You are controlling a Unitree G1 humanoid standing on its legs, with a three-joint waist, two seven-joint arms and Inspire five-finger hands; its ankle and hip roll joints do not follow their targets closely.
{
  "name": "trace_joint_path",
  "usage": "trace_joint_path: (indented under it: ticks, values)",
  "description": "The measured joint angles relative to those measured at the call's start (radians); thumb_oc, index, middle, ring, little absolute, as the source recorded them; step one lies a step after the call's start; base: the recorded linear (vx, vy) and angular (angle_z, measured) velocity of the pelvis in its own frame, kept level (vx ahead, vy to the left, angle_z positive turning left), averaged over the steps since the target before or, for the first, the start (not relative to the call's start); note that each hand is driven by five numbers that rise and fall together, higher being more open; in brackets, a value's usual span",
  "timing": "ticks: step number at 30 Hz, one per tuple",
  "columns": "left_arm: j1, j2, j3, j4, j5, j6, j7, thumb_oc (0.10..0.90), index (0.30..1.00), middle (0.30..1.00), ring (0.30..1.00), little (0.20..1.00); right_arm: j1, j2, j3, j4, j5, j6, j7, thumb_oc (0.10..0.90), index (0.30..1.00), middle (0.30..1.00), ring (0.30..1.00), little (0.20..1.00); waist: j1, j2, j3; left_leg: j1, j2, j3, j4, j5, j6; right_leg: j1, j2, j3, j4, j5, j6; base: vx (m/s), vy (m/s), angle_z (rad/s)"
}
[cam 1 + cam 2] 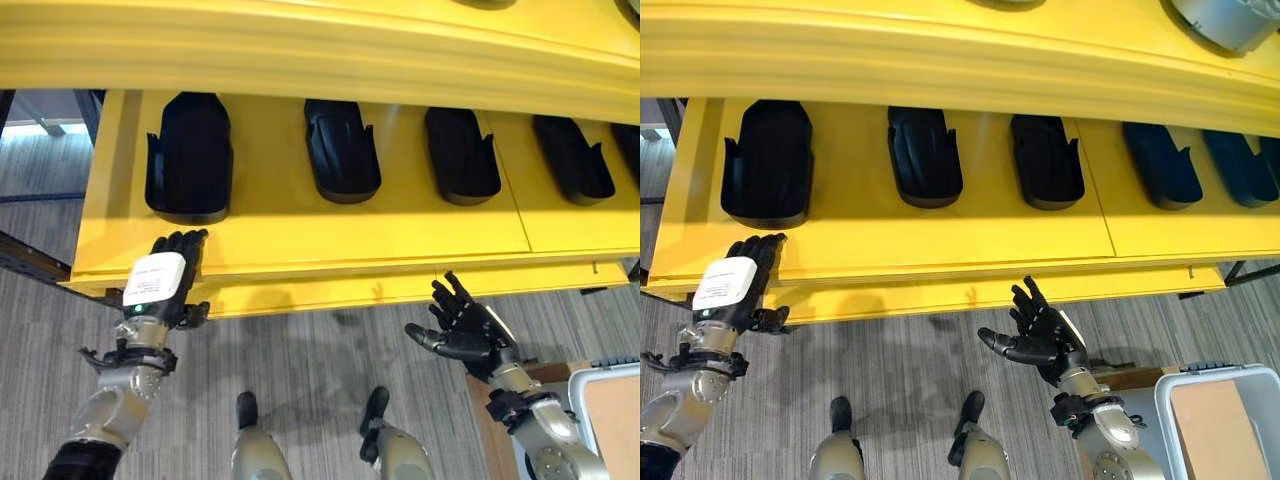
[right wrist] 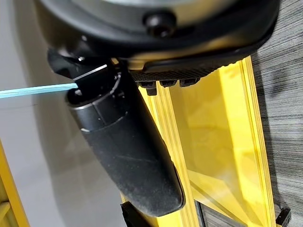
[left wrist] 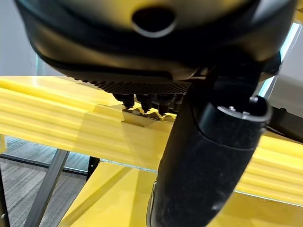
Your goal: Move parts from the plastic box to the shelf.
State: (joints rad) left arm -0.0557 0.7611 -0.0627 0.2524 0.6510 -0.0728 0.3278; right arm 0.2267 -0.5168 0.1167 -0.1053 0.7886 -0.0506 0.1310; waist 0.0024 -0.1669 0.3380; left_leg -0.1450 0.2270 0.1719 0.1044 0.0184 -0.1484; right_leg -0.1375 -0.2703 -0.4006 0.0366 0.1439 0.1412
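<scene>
At least 6 black moulded plastic parts (image 1: 342, 150) lie in a row on the yellow metal shelf (image 1: 300, 245). Left hand (image 1: 165, 280), fingers straight, touches its edge at 8 o'clock. Right hand (image 1: 465, 325) hangs spread, empty, at 5 o'clock.

1. Both eye views look down from the head, sharing the yellow shelf (image 1: 300, 240) and grey floor (image 1: 320, 370).
2. Each wrist view looks along its own hand, very close to the shelf's edge.
</scene>
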Motion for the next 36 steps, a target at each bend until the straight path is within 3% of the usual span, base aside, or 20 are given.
trace_joint_path:
  ticks: [36]
  values:
    - [-0.131, 0.018, -0.033, 0.063, -0.019, 0.031, 0.054, 0.900, 1.000, 1.000, 1.000, 1.000, -0.030, -0.010, 0.034, 0.000, 0.000, -0.013, -0.008, 0.900, 1.000, 1.000, 1.000, 1.000, -0.027, -0.027, 0.017, -0.069, 0.019, 0.013, 0.073, -0.021, 0.000, -0.064, 0.011, 0.036, 0.019, 0.010, -0.015, 0.01, 0.004, -0.02]
